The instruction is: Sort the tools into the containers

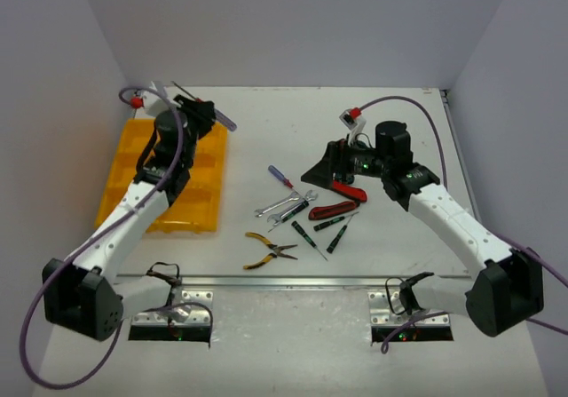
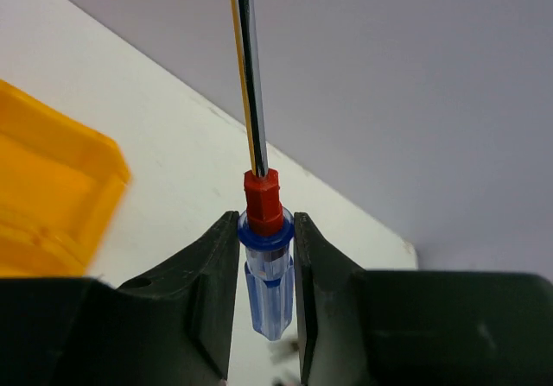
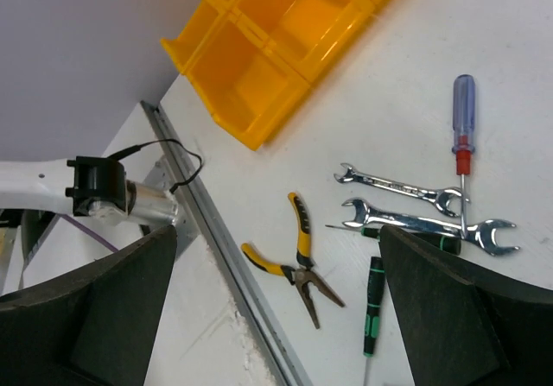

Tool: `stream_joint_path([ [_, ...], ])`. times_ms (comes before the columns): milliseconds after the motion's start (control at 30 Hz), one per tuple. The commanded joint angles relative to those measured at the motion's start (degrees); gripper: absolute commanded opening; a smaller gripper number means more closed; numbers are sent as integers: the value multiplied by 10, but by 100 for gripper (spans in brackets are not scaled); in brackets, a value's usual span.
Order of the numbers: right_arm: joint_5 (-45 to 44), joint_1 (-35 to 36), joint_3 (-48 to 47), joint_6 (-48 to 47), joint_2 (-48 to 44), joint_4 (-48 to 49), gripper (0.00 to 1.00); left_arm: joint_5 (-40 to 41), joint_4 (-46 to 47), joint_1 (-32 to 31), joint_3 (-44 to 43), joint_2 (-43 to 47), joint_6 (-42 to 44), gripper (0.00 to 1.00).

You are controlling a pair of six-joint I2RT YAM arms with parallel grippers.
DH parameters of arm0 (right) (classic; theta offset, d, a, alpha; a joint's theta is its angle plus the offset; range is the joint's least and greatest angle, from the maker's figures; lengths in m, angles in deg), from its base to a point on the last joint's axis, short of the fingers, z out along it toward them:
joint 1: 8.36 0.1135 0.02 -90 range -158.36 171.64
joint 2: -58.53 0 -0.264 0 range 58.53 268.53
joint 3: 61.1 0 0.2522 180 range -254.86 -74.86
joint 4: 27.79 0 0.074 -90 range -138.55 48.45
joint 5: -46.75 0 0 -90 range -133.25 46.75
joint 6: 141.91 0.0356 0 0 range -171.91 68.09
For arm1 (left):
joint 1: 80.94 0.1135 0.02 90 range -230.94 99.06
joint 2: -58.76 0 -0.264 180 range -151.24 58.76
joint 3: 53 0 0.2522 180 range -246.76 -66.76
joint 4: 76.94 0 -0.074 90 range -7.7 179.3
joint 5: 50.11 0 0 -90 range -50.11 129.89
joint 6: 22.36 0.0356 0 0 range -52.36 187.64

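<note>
Over at the upper left of the top view, my left gripper [image 1: 197, 111] was clenched on a blue-handled screwdriver [image 2: 266, 269]. It pinched the handle just below the red collar, so the shaft stuck out clear of the fingers. It hung by the far corner of the yellow tray [image 1: 202, 197], set up, I judged, for a drop into a compartment. Toward the centre, my right gripper [image 3: 276, 256] hung released, nothing between its jaws, above the loose wrenches [image 3: 402, 185], yellow-black pliers [image 3: 298, 261] and red utility knives, presumably lined up for another pick.
</note>
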Motion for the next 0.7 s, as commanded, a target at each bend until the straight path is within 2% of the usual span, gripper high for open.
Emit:
stream_joint_path([
  [0,-32,-13,26,-34,-56,-9,99,180,-134,120,-137,-123,-13,0],
  [33,-44,-14,32,-42,-72,-26,99,202,-157,151,-172,-177,-13,0],
  [133,-61,-14,52,-40,-104,-43,99,250,-202,184,-284,-266,1,0],
  [233,-49,-14,86,-41,-137,-51,99,305,-281,237,-450,-415,29,0],
  [333,-58,-15,100,-66,-148,-77,99,329,-307,259,-514,-473,66,0],
  [467,-84,-16,108,-78,-154,-89,99,333,-251,277,-489,-492,110,0],
  [667,-12,-16,90,-64,-124,-74,99,286,-196,298,-427,-496,130,0],
])
